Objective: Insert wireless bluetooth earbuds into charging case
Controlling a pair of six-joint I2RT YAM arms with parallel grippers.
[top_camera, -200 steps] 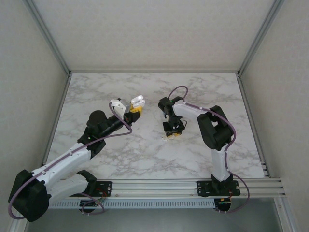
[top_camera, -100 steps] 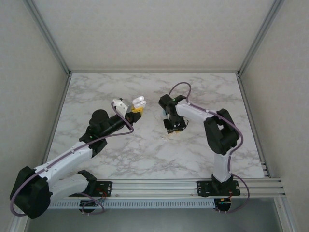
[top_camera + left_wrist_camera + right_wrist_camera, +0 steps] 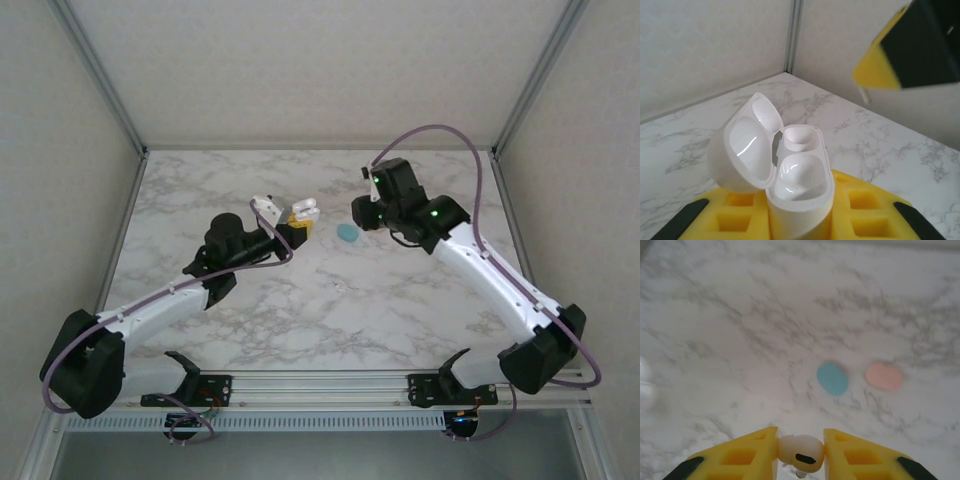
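Left gripper, seen from above, is clamped on the white charging case and holds it up over the back half of the marble table. The right gripper hangs just to the case's right, apart from it. Between them, a little nearer, a teal pebble lies on the marble. Side edges and the back wall are well away, and the near half of the table is bare, so there is wide room there.

Left wrist view: the case stands upright between the yellow fingers, its lid swung back to the left and its two sockets facing up. The right gripper's yellow-and-black fingertip hangs above and to the right, not touching. Behind, the table meets the walls at a corner post.

Right wrist view: the right gripper is closed on a white earbud, pinched between its yellow pads. Below, blurred, the teal pebble and a pink pebble sit near each other — not touching — with bare marble all round
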